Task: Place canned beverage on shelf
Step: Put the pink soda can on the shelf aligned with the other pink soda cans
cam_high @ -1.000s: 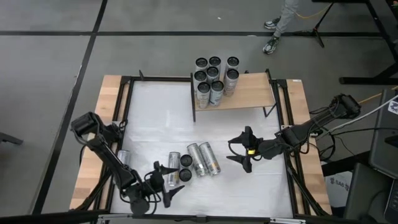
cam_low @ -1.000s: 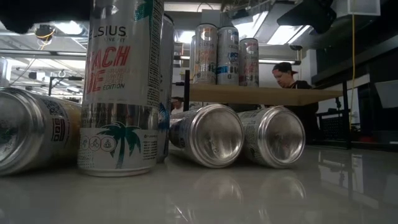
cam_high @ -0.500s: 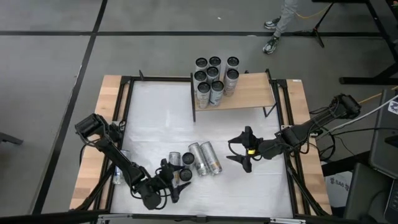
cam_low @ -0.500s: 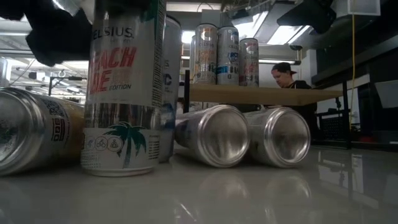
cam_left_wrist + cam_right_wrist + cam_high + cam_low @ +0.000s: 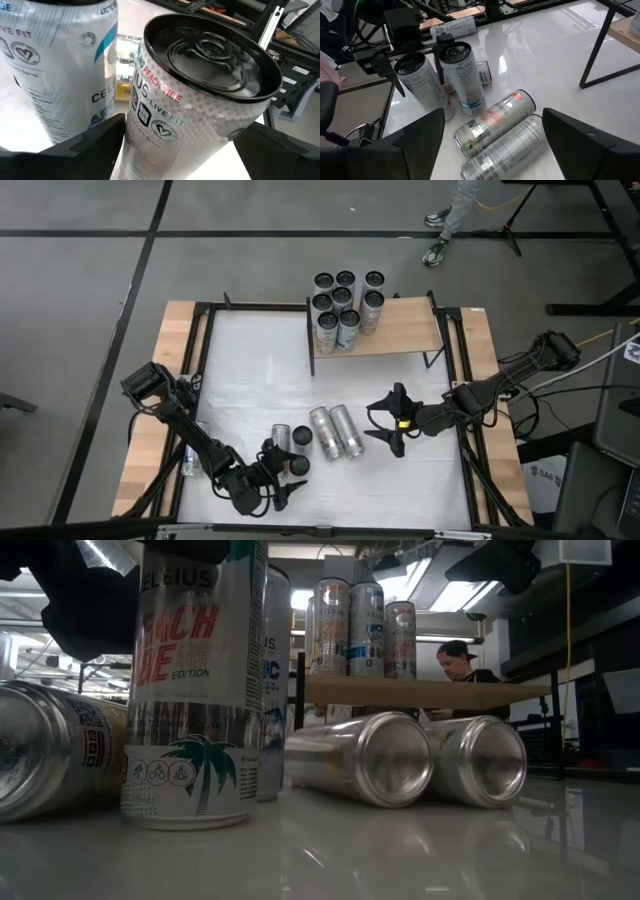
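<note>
Since a moment ago my left claw has come down a little at the standing cans, and the two lying cans have rolled a little toward my right side. My left claw's fingers are spread apart on either side of an upright peach can, not squeezing it. A second upright can stands just beside it. My right claw hangs open over the bench, near the lying cans and holding nothing. One more can lies on its side at the left of the low view. At the far side stands the shelf, with a cluster of cans already upright on its left end.
</note>
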Action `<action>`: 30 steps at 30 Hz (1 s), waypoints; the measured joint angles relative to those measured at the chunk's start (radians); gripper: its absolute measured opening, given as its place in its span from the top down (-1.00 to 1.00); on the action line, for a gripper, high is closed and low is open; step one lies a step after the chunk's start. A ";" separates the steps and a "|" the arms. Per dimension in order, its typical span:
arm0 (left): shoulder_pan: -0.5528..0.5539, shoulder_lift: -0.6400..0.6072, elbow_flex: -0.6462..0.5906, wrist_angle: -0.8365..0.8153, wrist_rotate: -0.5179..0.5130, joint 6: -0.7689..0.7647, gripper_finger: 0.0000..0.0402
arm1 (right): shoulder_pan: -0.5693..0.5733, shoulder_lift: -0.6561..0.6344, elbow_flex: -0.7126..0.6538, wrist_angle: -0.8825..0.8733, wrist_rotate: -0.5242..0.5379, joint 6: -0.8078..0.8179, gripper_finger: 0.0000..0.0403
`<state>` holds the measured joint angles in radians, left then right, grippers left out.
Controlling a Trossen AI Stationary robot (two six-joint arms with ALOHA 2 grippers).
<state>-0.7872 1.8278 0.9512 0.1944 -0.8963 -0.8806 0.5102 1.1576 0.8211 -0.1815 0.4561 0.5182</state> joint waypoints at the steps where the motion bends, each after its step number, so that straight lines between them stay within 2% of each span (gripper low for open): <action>1: 0.000 0.000 0.000 0.000 0.000 0.000 -0.74 | 0.000 0.000 0.000 0.000 0.000 0.000 -0.61; 11: 0.003 0.000 0.000 0.000 -0.002 0.000 -0.71 | 0.000 0.000 0.000 0.000 0.000 0.000 -0.61; 24: 0.003 0.000 0.000 0.004 -0.005 0.000 -0.25 | 0.000 0.000 0.000 0.000 0.001 0.000 -0.61; 30: 0.003 0.000 0.000 0.092 0.004 -0.003 -0.19 | 0.000 0.000 0.000 0.000 -0.002 0.000 -0.61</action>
<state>-0.7844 1.8278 0.9513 0.2868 -0.8926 -0.8837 0.5102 1.1576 0.8211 -0.1818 0.4545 0.5179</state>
